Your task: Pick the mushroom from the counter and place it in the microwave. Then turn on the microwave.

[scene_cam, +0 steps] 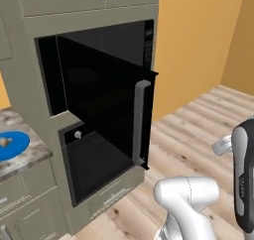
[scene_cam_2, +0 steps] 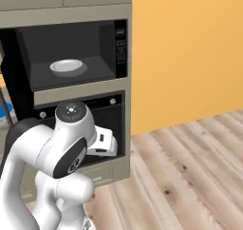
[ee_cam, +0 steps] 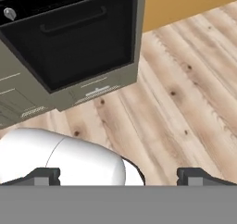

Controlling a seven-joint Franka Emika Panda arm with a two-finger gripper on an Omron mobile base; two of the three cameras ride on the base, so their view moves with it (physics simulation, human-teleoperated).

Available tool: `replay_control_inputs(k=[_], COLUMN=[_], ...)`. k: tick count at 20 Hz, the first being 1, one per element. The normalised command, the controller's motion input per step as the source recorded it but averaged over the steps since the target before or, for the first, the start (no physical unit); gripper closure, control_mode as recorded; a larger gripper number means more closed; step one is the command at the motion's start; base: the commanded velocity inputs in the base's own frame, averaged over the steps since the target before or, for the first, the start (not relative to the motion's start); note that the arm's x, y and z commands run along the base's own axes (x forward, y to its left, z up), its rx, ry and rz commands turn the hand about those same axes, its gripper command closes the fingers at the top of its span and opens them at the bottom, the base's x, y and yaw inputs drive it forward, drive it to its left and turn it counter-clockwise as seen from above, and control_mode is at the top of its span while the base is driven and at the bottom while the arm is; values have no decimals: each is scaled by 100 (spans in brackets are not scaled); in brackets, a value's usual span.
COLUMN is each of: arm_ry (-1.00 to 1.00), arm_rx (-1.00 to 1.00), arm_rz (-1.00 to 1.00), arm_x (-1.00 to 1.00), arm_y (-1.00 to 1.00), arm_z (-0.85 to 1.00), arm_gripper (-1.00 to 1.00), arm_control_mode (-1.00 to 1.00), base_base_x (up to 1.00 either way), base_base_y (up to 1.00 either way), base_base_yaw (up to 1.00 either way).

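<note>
The microwave [scene_cam: 147, 44] [scene_cam_2: 120, 46] is built into the beige cabinet wall with its dark glass door [scene_cam: 99, 102] swung wide open; a grey bar handle [scene_cam: 139, 122] runs down the door's edge. Inside it lies a white dish [scene_cam_2: 66, 66]. At the far left the tiny tan mushroom [scene_cam: 5, 142] sits on a blue round plate [scene_cam: 15, 146] on the speckled counter [scene_cam: 31, 160]. My gripper [ee_cam: 121, 177] is open with nothing between its fingertips [ee_cam: 46, 176]. It hangs low, far from the mushroom, and looks down at the wood floor in front of the oven.
A black oven [scene_cam: 94, 169] [ee_cam: 69, 38] with a knob and a horizontal handle sits under the microwave, with drawers below it. An orange wall [scene_cam_2: 190, 53] and the plank floor [ee_cam: 185, 89] lie to the right. The open door juts out toward the arm.
</note>
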Motion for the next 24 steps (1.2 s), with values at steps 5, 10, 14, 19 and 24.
replay_control_inputs(k=[5, 10, 14, 19, 24], arm_ry=[0, 0, 0, 0, 0], arm_rx=[0, 0, 0, 0, 0], arm_rz=[0, 0, 0, 0, 0], arm_x=[0, 0, 0, 0, 0], arm_y=[0, 0, 0, 0, 0], arm_z=[0, 0, 0, 0, 0], arm_gripper=[-100, -100, -100, -100, -100], arm_control_mode=[100, 100, 100, 100, 100], base_base_x=[1, -2, -28, -46, -37], base_base_y=[46, 47, 46, 44, 51], base_base_yaw=[-38, -37, -34, -30, -23])
